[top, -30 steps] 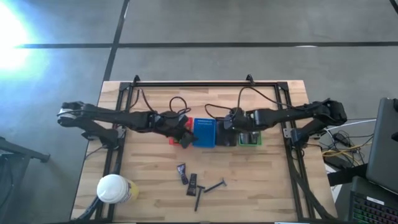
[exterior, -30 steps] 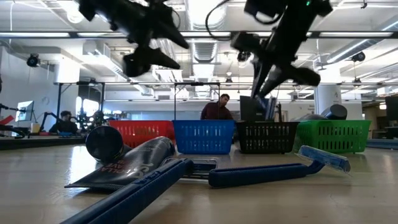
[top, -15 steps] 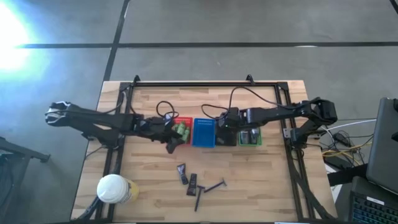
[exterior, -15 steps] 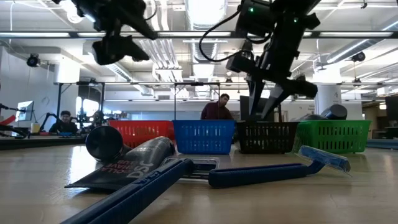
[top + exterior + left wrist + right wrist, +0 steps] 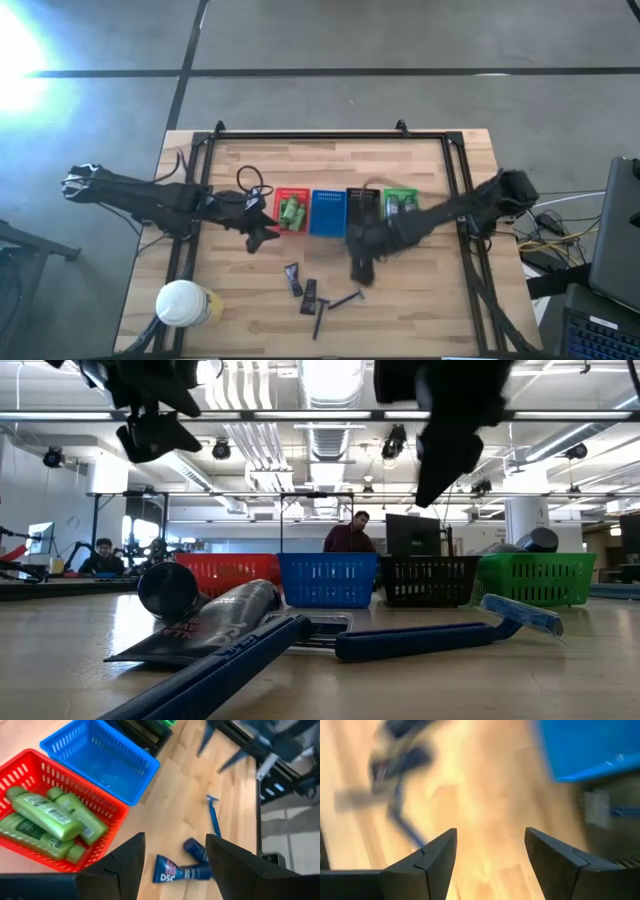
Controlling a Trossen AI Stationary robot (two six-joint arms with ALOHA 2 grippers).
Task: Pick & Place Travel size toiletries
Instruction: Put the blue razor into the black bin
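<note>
Several toiletries lie loose on the wood near the table's front: a dark tube [image 5: 292, 277], a second dark tube [image 5: 310, 295] and two thin razors [image 5: 347, 299] [image 5: 320, 320]. The tube [image 5: 180, 871] and one razor [image 5: 214, 815] also show in the left wrist view. Green bottles [image 5: 47, 820] lie in the red basket [image 5: 291, 210]. My left gripper [image 5: 258, 238] hangs open and empty just left of that basket. My right gripper [image 5: 357, 270] is open and empty above the wood, in front of the black basket [image 5: 363, 205] and just beyond the loose razors.
The four baskets stand in a row across the table's middle: red, blue [image 5: 327, 212], black, green [image 5: 401, 203]. A large yellow container with a white lid [image 5: 183, 303] sits at the near left corner. A black frame [image 5: 330, 132] runs round the table's far edge and sides.
My right gripper has opened over the black basket, then swung toward the table's near edge, ending just beyond the loose razors. My left gripper has drawn back from over the red basket toward the table's left, staying open. The green bottles now show uncovered in the red basket.
</note>
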